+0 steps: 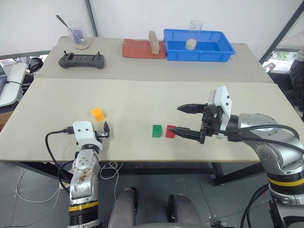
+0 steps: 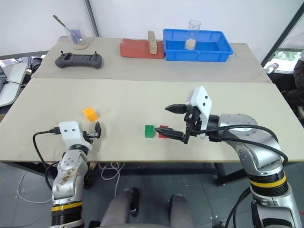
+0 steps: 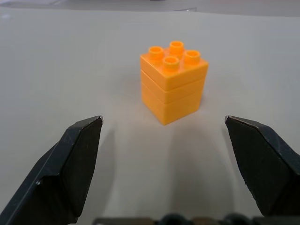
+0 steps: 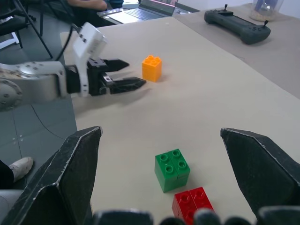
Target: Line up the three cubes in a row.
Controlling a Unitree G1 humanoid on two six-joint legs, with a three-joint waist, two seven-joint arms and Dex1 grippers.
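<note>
Both tools, left (image 3: pixel 164 129) and right (image 4: pixel 161 136), gape empty near glossy studded plastic cubes (image 4: pixel 172 169)

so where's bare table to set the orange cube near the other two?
Free: the stretch between orange cube and green cube, beyond the left gripper. Crowded: right of the red cube, where the open right gripper hangs.

red cube (image 1: pixel 170 131): partly hidden by right tool's finger | left tool (image 1: pixel 102 130): finger tips barely visible
</note>
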